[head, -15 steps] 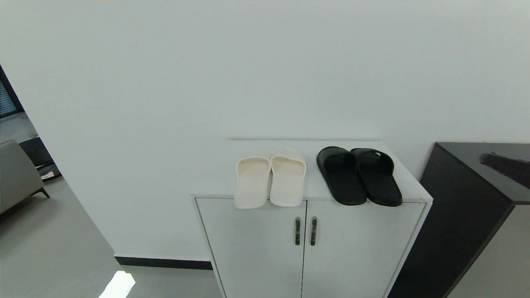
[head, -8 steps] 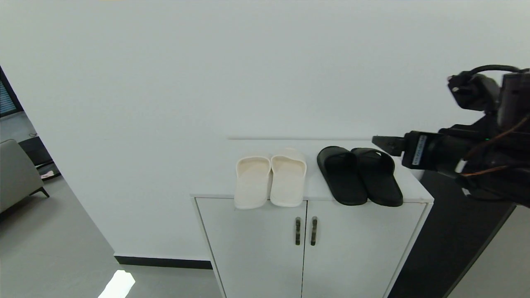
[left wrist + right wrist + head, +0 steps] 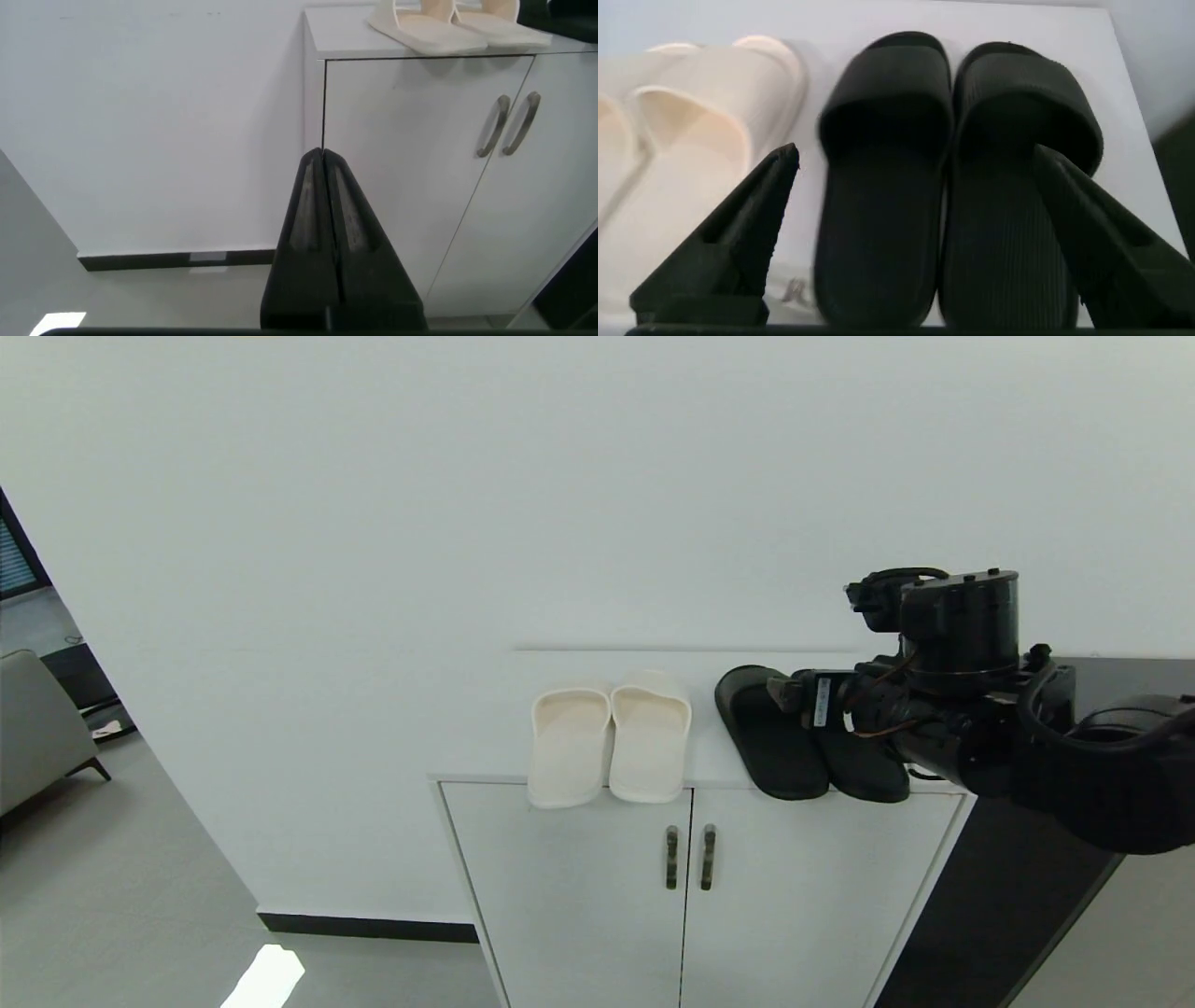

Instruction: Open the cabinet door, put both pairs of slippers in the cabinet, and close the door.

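Shows a white cabinet (image 3: 560, 896) (image 3: 411, 187) against the wall (image 3: 373, 569), both doors (image 3: 803, 896) shut, with two dark handles (image 3: 671, 857) (image 3: 492, 126) side by side at the middle seam. Carries both pairs on its top, toes toward the wall. Has the cream slippers (image 3: 649, 737) (image 3: 458, 28) (image 3: 701, 159) on the left, heels a little over the front edge, and the black slippers (image 3: 770, 737) (image 3: 882, 187) just beside them on the right.

Finds the right gripper (image 3: 782, 693) (image 3: 915, 154) above the black pair, fingers (image 3: 738, 243) spread wide and gripping nothing. Frames both black slippers between them in the right wrist view. Cannot tell whether anything touches.

Finds the left gripper (image 3: 322, 159) low and apart from the cabinet, fingers pressed together on nothing, pointed at the front left corner.

Adds a dark cabinet (image 3: 1008, 896) right beside the white one.
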